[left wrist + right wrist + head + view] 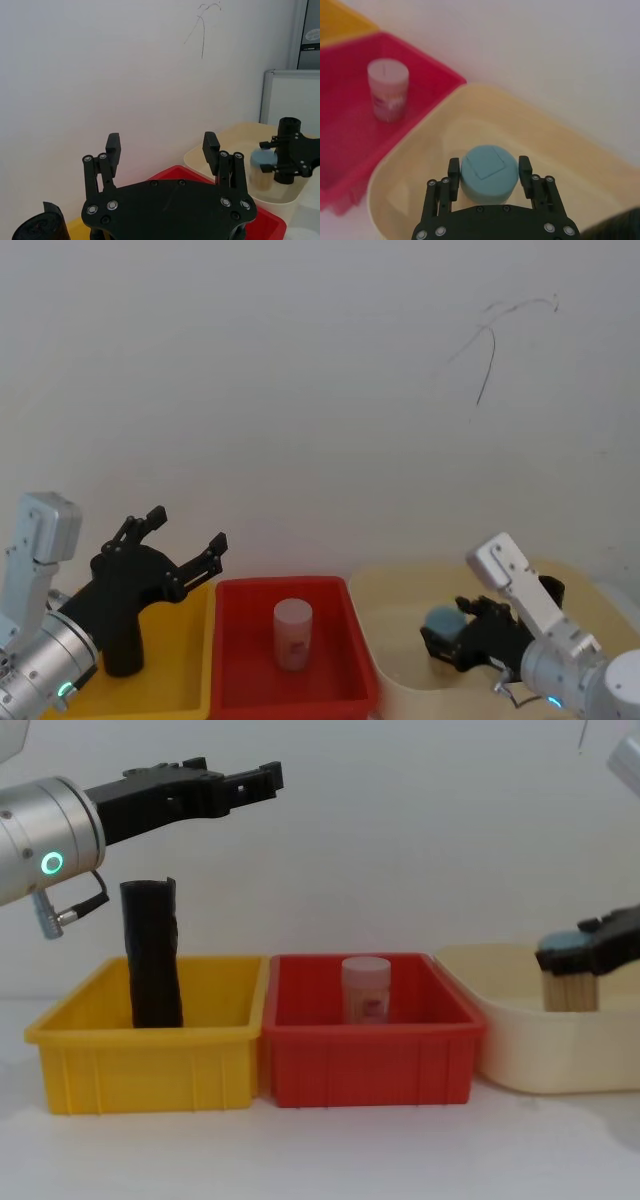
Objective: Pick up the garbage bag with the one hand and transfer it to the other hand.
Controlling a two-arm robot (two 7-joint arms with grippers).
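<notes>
The garbage bag [152,955] is a tall, black, crinkled roll standing upright in the yellow bin [150,1060]; it also shows in the head view [122,640] and the left wrist view [42,227]. My left gripper [250,775], on the silver wrist with the green ring, hangs open above the bag and a little towards the red bin [187,528] [161,142], with nothing between its fingers. My right gripper [489,167] sits low over the cream tub [520,1040], its fingers pressed against both sides of a blue-lidded jar [487,175] [570,955].
A red bin [370,1060] stands between the yellow bin and the cream tub and holds a small white jar with a pink label [366,988]. The three containers stand side by side close to a plain white wall.
</notes>
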